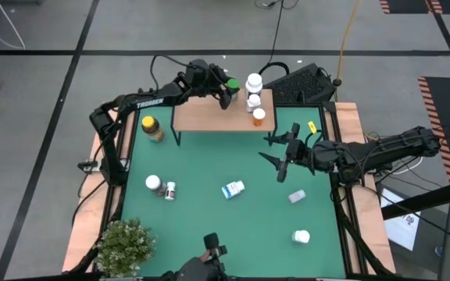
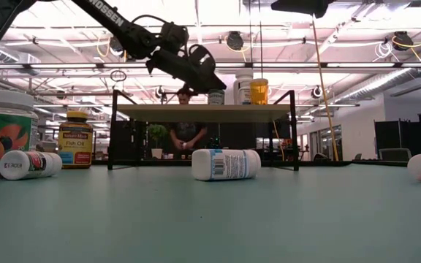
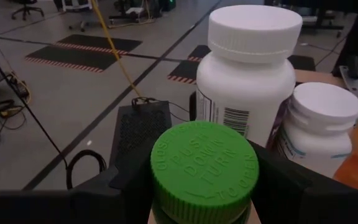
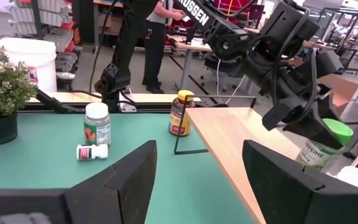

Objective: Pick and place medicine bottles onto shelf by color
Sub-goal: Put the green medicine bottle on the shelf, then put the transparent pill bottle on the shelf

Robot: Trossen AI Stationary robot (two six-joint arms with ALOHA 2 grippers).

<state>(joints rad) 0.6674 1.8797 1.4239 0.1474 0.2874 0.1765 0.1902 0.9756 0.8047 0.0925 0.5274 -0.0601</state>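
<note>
High view: a green tabletop (image 1: 209, 168) is seen from above. The shelf (image 1: 209, 117) stands at the 12 o'clock edge. The left gripper (image 1: 226, 90) is held over the shelf, its fingers closed on a green bottle (image 1: 231, 84). Just beside it, at 3 o'clock, white bottles (image 1: 253, 83) and an orange bottle (image 1: 258, 117) stand on the shelf. The right gripper (image 1: 276, 152) hangs at 3 o'clock, fingers spread, nothing held. An amber bottle (image 1: 152, 128) stands at 10 o'clock. A blue-white bottle (image 1: 233, 190) lies near the centre.

Low view: the blue-white bottle (image 2: 226, 164) lies before the shelf (image 2: 205, 112).

Left wrist view: the green bottle's cap (image 3: 204, 163) is gripped between dark fingers (image 3: 284, 183), a white bottle (image 3: 248, 78) just behind it.

Right wrist view: the right fingers (image 4: 126, 177) are parted and empty; the green bottle (image 4: 325, 148) is seen on the shelf (image 4: 241, 140).
</note>
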